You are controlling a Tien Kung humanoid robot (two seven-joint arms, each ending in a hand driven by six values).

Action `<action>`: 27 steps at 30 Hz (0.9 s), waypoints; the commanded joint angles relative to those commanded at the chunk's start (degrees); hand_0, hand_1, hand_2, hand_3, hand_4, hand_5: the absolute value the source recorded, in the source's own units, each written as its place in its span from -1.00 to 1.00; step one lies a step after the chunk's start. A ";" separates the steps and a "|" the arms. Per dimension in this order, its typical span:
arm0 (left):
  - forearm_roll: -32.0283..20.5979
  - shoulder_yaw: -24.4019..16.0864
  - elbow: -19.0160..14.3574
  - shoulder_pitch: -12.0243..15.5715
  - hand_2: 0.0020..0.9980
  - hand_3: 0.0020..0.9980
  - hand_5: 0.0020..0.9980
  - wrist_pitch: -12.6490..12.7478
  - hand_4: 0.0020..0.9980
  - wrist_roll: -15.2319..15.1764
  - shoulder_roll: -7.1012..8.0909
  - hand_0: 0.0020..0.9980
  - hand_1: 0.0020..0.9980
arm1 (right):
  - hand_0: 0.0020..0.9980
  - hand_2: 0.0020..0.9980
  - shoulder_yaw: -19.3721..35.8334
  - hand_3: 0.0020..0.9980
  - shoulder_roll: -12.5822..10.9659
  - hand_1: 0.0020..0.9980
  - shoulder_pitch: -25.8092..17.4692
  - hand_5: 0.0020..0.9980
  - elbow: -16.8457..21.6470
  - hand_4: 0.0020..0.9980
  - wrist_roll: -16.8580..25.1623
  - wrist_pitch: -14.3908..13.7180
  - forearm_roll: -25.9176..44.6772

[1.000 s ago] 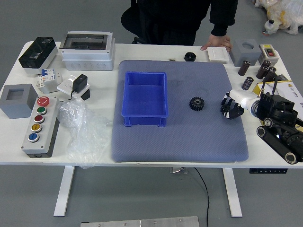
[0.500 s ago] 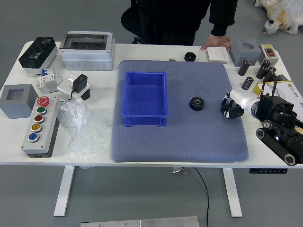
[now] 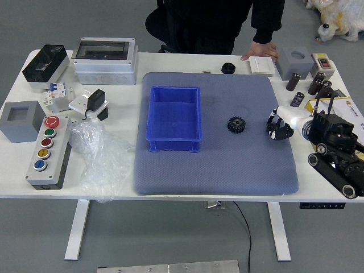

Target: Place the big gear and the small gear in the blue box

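My right hand [image 3: 279, 128] reaches in from the right and is over the right part of the blue-grey mat. A black toothed gear [image 3: 236, 124] lies flat on the mat, apart from the hand and to its left. Farther left stands the blue box [image 3: 173, 116], with no gear visible inside. A second gear cannot be made out; the view under my right hand is hidden. My left arm is out of view.
A person's hand [image 3: 260, 50] rests at the far edge, near a black round part [image 3: 228, 68] and a white block [image 3: 262, 66]. A button panel [image 3: 50, 149] and crumpled plastic [image 3: 102, 162] lie left; dark cylinders [image 3: 293, 81] stand right.
My right hand has shifted very slightly, while the gear and the blue box have stayed in place.
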 joint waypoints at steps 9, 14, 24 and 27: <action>-0.03 -0.09 0.01 0.11 0.65 0.55 -0.26 -0.01 0.20 0.02 0.09 0.72 0.66 | 0.05 -0.01 1.80 0.28 -0.57 -0.21 -0.10 -0.64 1.87 -0.04 -0.89 0.22 -1.61; 0.07 -0.27 -0.02 0.09 0.65 0.55 -0.25 -0.05 0.20 0.02 0.10 0.72 0.66 | 0.06 -0.01 3.57 0.29 -0.79 -0.21 -0.57 -0.67 3.63 -0.07 -1.50 0.43 -3.09; 0.02 -0.40 -0.02 0.26 0.65 0.55 -0.25 -0.10 0.20 0.04 0.19 0.72 0.66 | 0.08 -0.01 7.56 0.29 -1.26 -0.21 -1.48 -0.67 9.56 -0.07 -3.21 1.13 -6.94; 0.02 -0.44 -0.02 0.31 0.65 0.55 -0.26 -0.12 0.20 0.04 0.23 0.72 0.66 | 0.08 -0.02 8.36 0.28 -1.33 -0.21 -1.59 -0.68 11.83 -0.08 -3.80 1.48 -8.09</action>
